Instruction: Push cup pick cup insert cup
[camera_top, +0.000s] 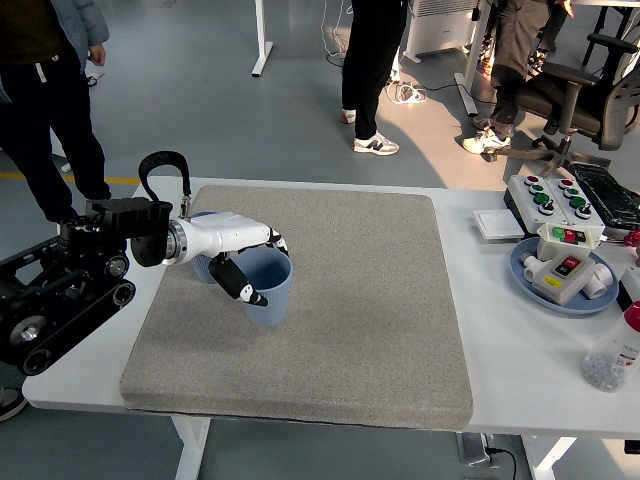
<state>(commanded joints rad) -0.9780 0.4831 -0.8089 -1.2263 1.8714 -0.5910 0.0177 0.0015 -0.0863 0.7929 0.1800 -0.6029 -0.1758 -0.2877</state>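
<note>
Presently, left hand (250, 268): white shell, black-tipped fingers, on a black jointed arm reaching in from the bench's left edge. Thumb lies against the outer wall of a blue cup (268, 289) and the other fingers hook over its rim, so the hand holds the cup. Cup: ribbed plastic, tapered, round, upright, open mouth up, on the left part of a grey felt-like mat (350, 330) with rounded corners. Second blue cup (203, 264): just behind the wrist, near the mat's far left corner, mostly hidden. Bench (500, 350): white, flat.
</note>
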